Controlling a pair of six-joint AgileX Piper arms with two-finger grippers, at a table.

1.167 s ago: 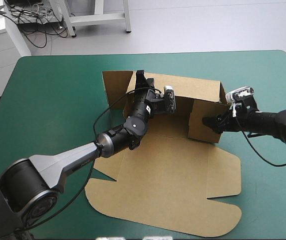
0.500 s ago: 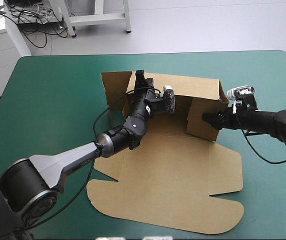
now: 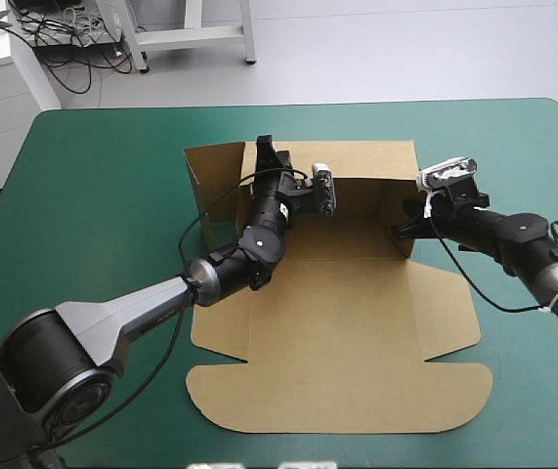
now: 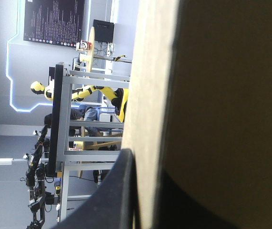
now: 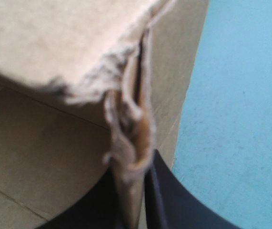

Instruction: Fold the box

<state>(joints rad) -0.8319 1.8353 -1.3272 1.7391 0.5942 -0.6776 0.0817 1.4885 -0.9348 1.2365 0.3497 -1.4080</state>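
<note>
Item: box [image 3: 352, 293], brown board, part-erected, sitting at centre frame on the teal-green cover [image 3: 93, 195] in the high view. Compared with the earlier high views, I am seeing the whole sheet turning, so that the rear wall [image 3: 357, 161] is now running level across the upper centre instead of slanting down to the right. The right side wall [image 3: 407, 198], which just before was showing its broad face, is now standing nearly edge-on and close to square with the rear wall. The lid panel [image 3: 357, 381] is lying flat toward lower frame, having turned with the rest. Left gripper [image 3: 265, 154]: upper centre-left, at the corner where the left side wall [image 3: 205, 181] meets the rear wall. In its wrist view the board's edge is running up between the black fingers, which are pinching it, all but closed. Right gripper [image 3: 401, 231]: centre right, nipping the right side wall, with a frayed board edge clamped between its near-closed fingers in its wrist view. Assessment: I am reading this as the tray being squared up; the walls are raised but I cannot see any tab tucked yet.
</note>
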